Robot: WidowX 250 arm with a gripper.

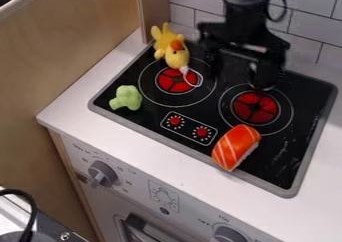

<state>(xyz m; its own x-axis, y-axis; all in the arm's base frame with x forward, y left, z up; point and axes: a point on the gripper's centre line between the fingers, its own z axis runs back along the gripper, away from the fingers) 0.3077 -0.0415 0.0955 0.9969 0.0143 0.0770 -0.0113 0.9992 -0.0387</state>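
Oven front (184, 198): nearest the camera, below the pincer (239, 75). Pincer: above the stove (150, 113), fingers apart, unloaded. Duck (176, 57): beside pincer. Sushi (236, 145): camera side of pincer. Broccoli (126, 98): camera side of duck. Bench (70, 106): white, around stove. Tiled wall (312, 28): behind pincer.

The black robot arm (248, 8) is coming into the camera view from the top edge, right of the middle, with a thin dark cable curving beside its wrist. The black gripper (239, 77) is hanging down in the upper right part, its two fingers standing apart. Its dark outline is blurred, and the finger on the view's right is showing more clearly.
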